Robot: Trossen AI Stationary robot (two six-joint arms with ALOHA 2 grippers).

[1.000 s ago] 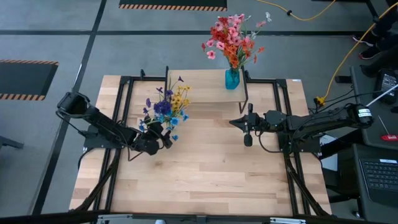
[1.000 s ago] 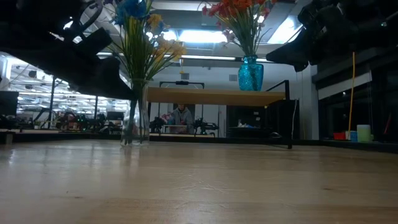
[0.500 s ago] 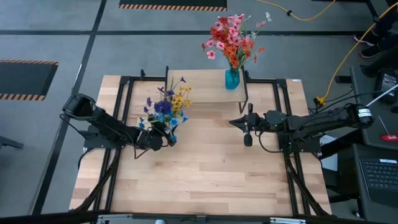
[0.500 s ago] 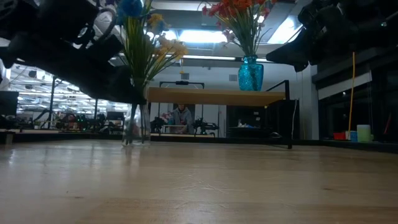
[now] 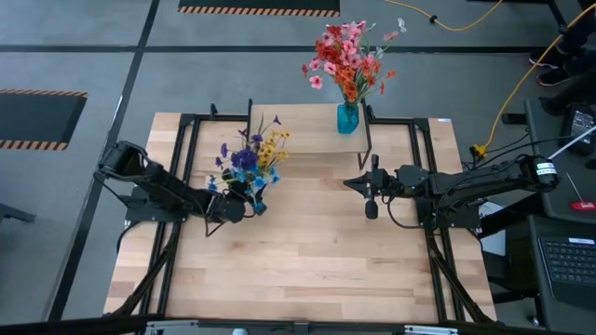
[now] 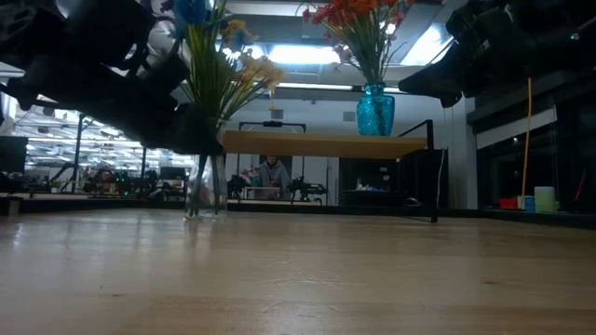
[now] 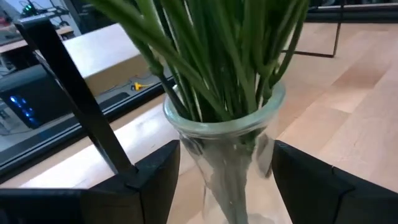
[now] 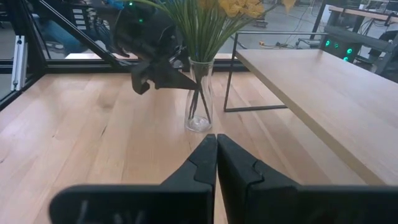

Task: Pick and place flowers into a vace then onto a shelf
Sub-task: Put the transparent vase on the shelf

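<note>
Toward the left half of the wooden counter (image 5: 307, 261), a clear glass vase (image 7: 227, 158) stands upright with a bunch of flowers (image 5: 250, 158) in it: blue, purple and yellow blossoms on thin green stems. The left tool (image 7: 227, 177) sits around this vase, its two dark fingers (image 7: 155, 177) spread wide with one on each side of the glass below the rim; a small gap shows on both sides, so the fingers do not appear to press the glass. In the low view the vase's base rests on the counter.

At the far edge of the counter stands the shelf (image 6: 321, 142), a light plank on thin black legs. On its top sits a blue glass vase (image 6: 374, 110) with red and pink flowers (image 5: 349, 58); it stands well apart from the clear vase.

Right of centre, the right tool (image 8: 216, 163) hangs above bare counter, its fingers pressed together and holding nothing, pointed toward the clear vase but well apart from it.
</note>
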